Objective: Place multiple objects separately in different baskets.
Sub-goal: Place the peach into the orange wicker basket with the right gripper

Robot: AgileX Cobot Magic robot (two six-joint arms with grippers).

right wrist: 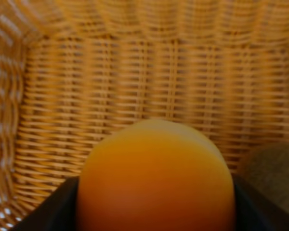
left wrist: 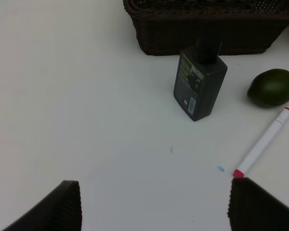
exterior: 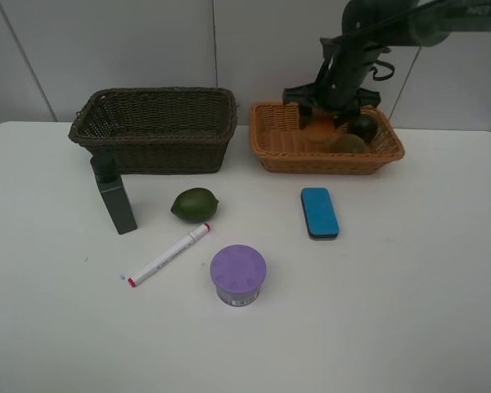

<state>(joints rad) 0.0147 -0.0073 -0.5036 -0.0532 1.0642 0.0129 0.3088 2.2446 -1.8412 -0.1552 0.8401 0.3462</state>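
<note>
Right now you are at the release step. Your right gripper [exterior: 323, 119] is down inside the tan basket [exterior: 272, 155] in the upper right of the high view, clamped on the peach [right wrist: 156, 178]. In the right wrist view the peach fills the gap between the jaws, with basket weave close behind it. It looks low enough to let go, though you cannot tell whether it touches the basket floor yet.

The kiwi [exterior: 351, 144] and mangosteen [exterior: 363, 125] lie in that basket just beside the gripper, towards its right end. So part the jaws gently and lift straight up, or a finger may knock one of them.

Your left gripper [left wrist: 154, 208] hangs over bare worktop [exterior: 425, 311] with its jaws wide apart, holding nothing.

Five items wait on the worktop: the bottle [exterior: 114, 196] upright in front of the dark basket [exterior: 155, 152], the lime [exterior: 195, 205] beside it, the marker [exterior: 168, 255] lying flat below the lime, the jar [exterior: 238, 275] at lower centre, and the eraser [exterior: 319, 213] in front of the tan basket.

The dark basket looks empty from here. The lime probably joins the fruit, and the rest probably go in the dark one.
</note>
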